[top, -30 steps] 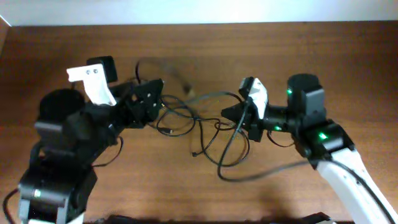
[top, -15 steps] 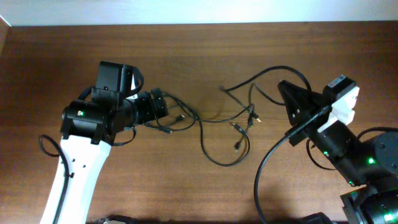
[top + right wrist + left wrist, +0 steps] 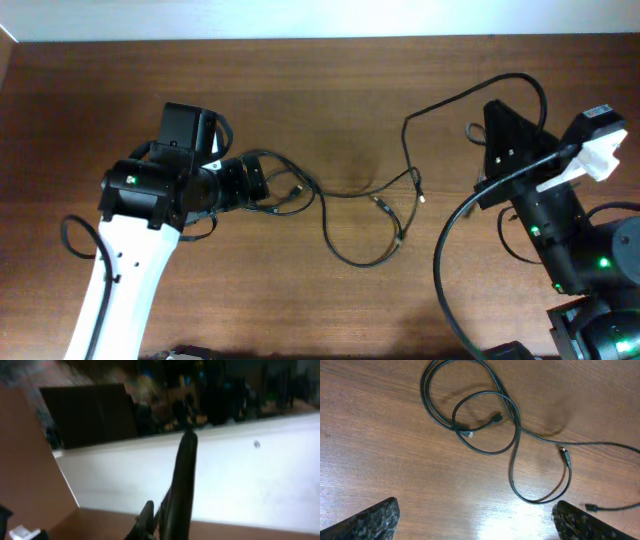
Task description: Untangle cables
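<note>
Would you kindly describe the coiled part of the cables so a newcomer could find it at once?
On the wooden table, look beside the left gripper. There the cables form small overlapping loops holding two plug ends, unlike the single strand trailing right.

A brown wooden table (image 3: 330,90) meets a white surface (image 3: 300,18) at its far edge.

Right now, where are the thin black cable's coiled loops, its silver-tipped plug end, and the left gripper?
coiled loops (image 3: 487,453): left wrist view, inner loop's lower arc.
plug end (image 3: 468,433): left wrist view, connector tip.
left gripper (image 3: 476,506): left wrist view, midway between fingertips.
</note>
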You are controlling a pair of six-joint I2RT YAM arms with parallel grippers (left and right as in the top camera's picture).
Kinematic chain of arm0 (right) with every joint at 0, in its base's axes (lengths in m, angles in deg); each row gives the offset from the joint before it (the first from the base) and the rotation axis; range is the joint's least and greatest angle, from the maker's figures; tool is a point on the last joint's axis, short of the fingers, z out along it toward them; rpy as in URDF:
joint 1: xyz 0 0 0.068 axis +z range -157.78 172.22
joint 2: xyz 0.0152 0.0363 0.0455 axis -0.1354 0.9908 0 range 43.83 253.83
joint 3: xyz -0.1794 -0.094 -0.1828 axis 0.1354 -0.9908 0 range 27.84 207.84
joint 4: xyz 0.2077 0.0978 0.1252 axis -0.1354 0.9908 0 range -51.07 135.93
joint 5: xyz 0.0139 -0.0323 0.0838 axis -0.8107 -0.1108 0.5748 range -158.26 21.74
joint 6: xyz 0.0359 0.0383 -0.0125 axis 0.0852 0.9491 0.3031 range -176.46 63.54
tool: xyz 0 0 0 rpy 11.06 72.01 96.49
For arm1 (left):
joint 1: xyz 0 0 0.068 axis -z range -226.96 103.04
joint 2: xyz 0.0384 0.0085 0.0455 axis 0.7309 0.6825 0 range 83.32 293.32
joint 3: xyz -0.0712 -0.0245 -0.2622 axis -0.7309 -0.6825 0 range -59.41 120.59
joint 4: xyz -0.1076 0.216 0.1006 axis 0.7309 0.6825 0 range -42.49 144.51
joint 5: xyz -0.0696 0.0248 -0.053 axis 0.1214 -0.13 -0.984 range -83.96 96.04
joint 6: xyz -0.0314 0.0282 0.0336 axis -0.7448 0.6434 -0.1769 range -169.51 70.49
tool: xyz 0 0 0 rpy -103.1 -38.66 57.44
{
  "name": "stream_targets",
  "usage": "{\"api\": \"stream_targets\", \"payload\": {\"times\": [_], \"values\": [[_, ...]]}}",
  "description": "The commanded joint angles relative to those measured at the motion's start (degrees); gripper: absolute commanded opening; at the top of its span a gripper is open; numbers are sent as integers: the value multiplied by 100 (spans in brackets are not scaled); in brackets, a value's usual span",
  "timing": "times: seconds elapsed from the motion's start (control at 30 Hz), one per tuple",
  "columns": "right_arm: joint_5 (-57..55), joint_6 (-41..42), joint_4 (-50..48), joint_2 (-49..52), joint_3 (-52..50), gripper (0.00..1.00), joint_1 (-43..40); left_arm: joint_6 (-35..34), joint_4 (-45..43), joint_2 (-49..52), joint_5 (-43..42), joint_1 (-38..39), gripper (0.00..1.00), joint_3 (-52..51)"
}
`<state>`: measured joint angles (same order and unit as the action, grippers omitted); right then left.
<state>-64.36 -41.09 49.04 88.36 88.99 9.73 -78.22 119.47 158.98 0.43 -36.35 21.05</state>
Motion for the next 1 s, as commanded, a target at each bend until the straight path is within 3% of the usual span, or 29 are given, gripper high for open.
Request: {"api": "stream_targets", "payload": {"times": [0.0,0.03,0.1,0.23,0.43,0.53,0.7,0.97], "values": [[-142,452,695,229,79,4,7,52,15,31,-11,15,99,15],[76,575,914,363,79,4,9,52,15,31,-11,15,99,15],[1539,568,940,796,79,4,9,50,15,31,-11,15,99,15],[2911,573,940,1386,79,4,11,50,15,31,-13,15,99,15],[3364,570,866,1576,81,4,175,50,15,31,-13,15,99,15],[3316,570,280,1521,81,4,197,50,15,31,-13,15,99,15],[1338,573,-422,1285,81,4,192,50,15,31,-13,15,99,15],[-2927,570,-238,1121,81,4,149,50,15,31,-13,15,99,15]]}}
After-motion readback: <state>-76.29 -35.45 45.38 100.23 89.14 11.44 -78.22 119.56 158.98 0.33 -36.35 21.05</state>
